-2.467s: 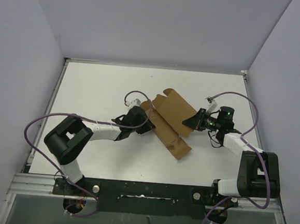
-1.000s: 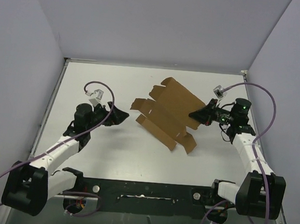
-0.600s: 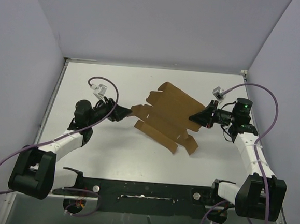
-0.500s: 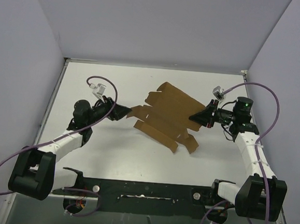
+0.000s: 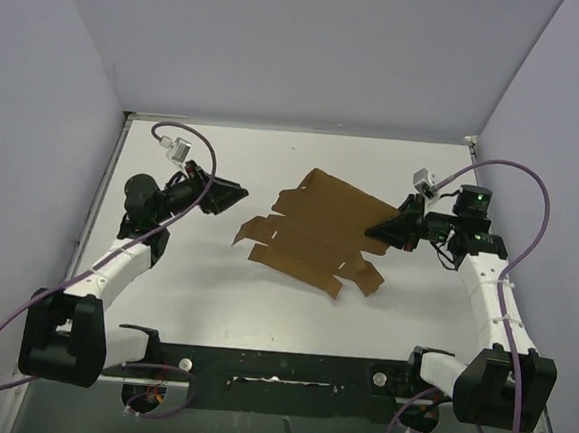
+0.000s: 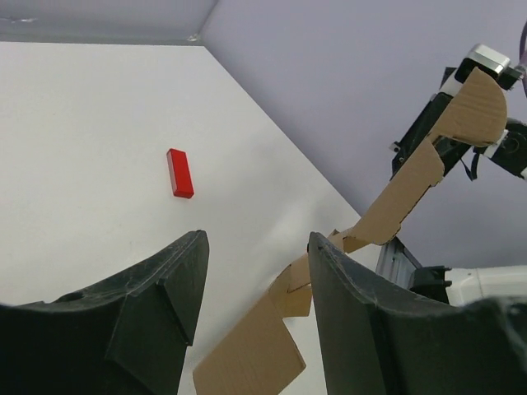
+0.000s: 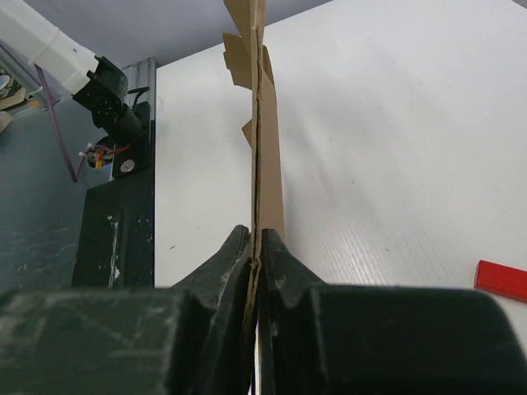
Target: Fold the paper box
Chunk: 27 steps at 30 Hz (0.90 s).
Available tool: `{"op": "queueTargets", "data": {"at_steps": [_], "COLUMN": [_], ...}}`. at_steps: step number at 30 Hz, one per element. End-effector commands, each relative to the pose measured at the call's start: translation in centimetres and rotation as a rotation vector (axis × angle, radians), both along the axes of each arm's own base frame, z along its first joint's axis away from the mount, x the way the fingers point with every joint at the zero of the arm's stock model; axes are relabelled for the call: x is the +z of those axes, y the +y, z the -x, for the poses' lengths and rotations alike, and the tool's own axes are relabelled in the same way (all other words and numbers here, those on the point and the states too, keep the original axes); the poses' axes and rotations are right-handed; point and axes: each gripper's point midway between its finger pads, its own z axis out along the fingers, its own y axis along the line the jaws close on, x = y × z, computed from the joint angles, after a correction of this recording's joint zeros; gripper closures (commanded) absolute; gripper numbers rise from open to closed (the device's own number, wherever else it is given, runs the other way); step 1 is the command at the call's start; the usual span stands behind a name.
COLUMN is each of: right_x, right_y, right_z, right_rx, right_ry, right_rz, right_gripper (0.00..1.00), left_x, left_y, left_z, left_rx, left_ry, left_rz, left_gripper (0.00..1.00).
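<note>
The paper box (image 5: 313,233) was an unfolded brown die-cut sheet with flaps and notched tabs, held up over the middle of the white desk (image 5: 165,267) in the top view. Its long axis ran roughly from 9 o'clock to 3 o'clock.

The right tool (image 5: 384,232) was at the sheet's 3 o'clock edge. Its fingers were pressed together on the cardboard, pinching that edge. In the right wrist view the right tool (image 7: 255,239) showed its two dark fingers (image 7: 226,263) meeting on the paper box (image 7: 265,148), which ran edge-on straight away from the camera. A small red block (image 7: 502,280) lay on the desk at about 4 o'clock in that view.

In the left wrist view the paper box (image 6: 395,197) climbed from a low flap near the camera up to the right arm at 2 o'clock, so that end was raised off the desk. Whether the low end touched the desk could not be told.

The left tool (image 5: 233,192) hung at about 10 o'clock from the sheet, near it but apart. It pointed toward the sheet. The left wrist view showed the left tool (image 6: 257,247) with its fingers spread and nothing gripped between them. The sheet's nearest flap showed beyond the gap. The red block (image 6: 180,173) lay alone on the desk at about 10 o'clock in that view.
</note>
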Motion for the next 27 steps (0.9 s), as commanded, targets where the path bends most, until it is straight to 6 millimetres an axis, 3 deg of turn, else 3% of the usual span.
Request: {"op": "queueTargets", "data": {"at_steps": [1, 5, 8, 13, 15, 18, 21, 22, 27], "right_x": [2.5, 2.9, 3.0, 2.4, 2.2, 1.9, 1.7, 1.6, 1.3], "right_y": [0.3, 0.5, 0.5, 0.0, -0.1, -0.1, -0.2, -0.2, -0.4], "right_z": [1.4, 2.0, 2.1, 1.1, 0.7, 0.3, -0.2, -0.3, -0.6], "right_rx": [0.065, 0.092, 0.092, 0.037, 0.022, 0.010, -0.003, -0.007, -0.023], "right_ry": [-0.113, -0.133, -0.147, -0.138, -0.111, -0.050, -0.024, -0.013, 0.025], "right_rz": [-0.027, -0.042, -0.037, 0.013, 0.012, -0.006, -0.015, -0.019, -0.032], "right_gripper": [1.00, 1.00, 1.00, 1.00, 1.00, 1.00, 1.00, 1.00, 1.00], "left_x": [2.1, 1.3, 1.0, 0.7, -0.4, -3.6, -5.6, -6.3, -8.3], "left_y": [-1.6, -3.1, -3.1, -0.3, 1.1, 2.6, 2.9, 2.5, -0.6], "left_z": [1.2, 1.9, 1.8, 1.7, 2.2, 3.6, 4.9, 5.4, 6.7], "left_rx": [-0.115, -0.151, -0.130, 0.036, 0.137, 0.242, 0.270, 0.271, 0.235], "left_ry": [-0.126, -0.149, -0.147, -0.123, -0.077, 0.048, 0.147, 0.175, 0.237], "left_rz": [-0.035, -0.077, -0.079, -0.021, 0.035, 0.131, 0.212, 0.227, 0.174], "left_gripper": [0.50, 0.50, 0.51, 0.49, 0.35, 0.21, 0.07, 0.03, 0.02]}}
